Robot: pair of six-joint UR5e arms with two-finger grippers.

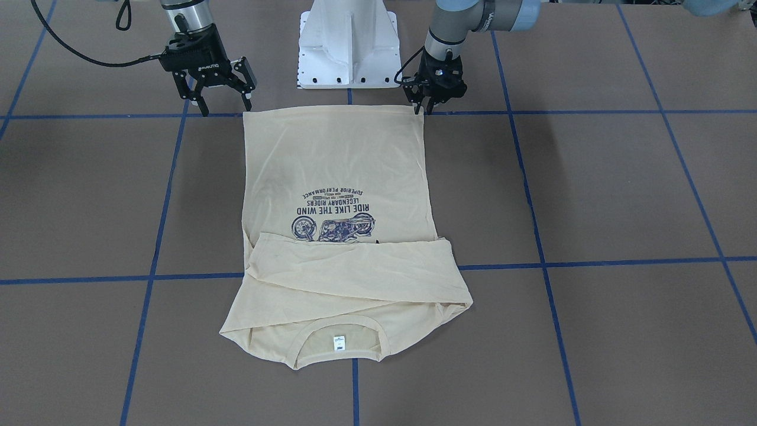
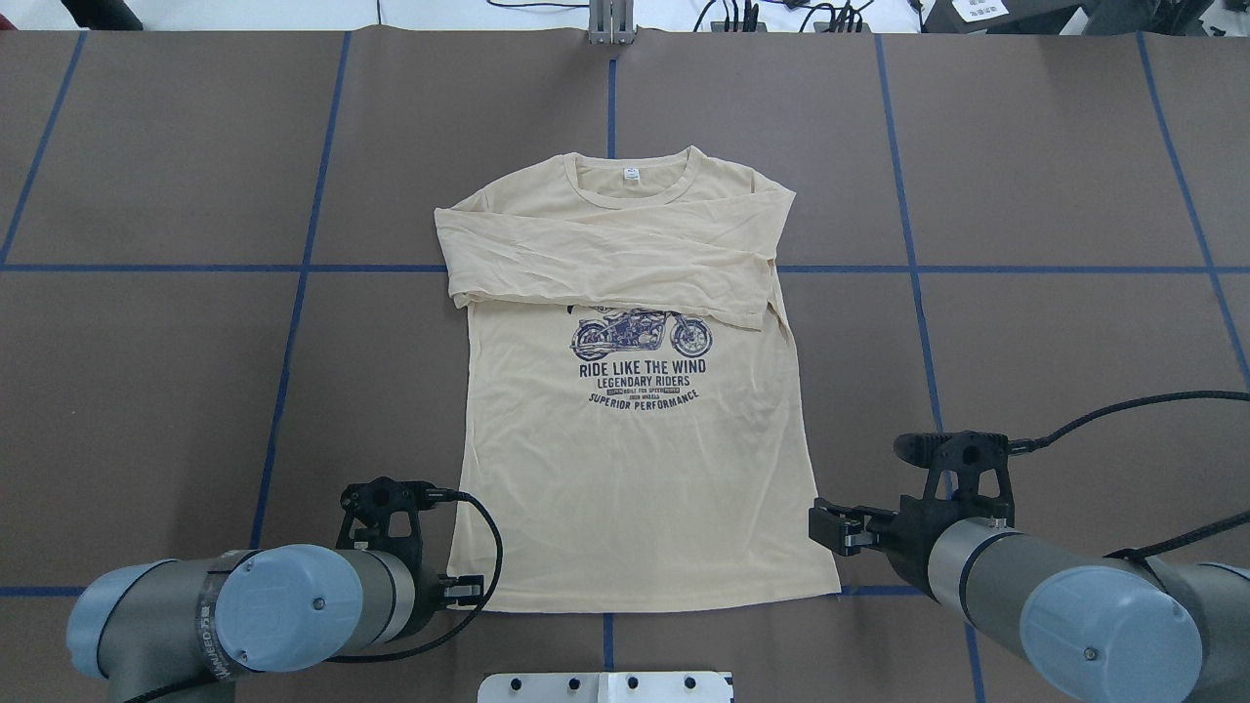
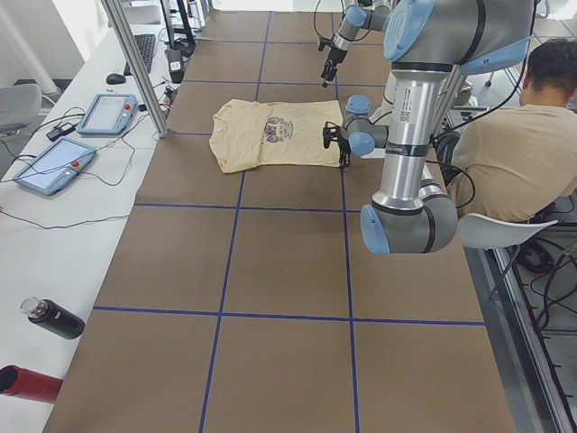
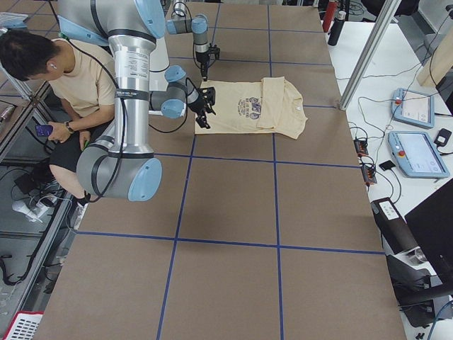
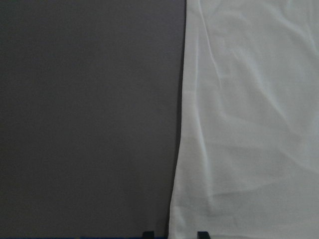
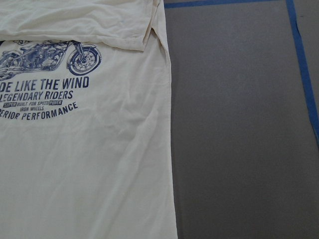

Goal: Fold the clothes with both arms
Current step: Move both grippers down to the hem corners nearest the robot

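While the left gripper (image 1: 424, 107) stands at the hem's left corner, its jaws a little apart astride the edge and pinching nothing, the shirt (image 2: 635, 469) lies flat, print up, in the middle of the table (image 2: 195, 391). Both sleeves (image 2: 605, 268) are folded across the chest. The right gripper (image 1: 226, 105), spread wide, hangs just beside the right corner. I judge about half is done; the hem-to-neck fold remains.
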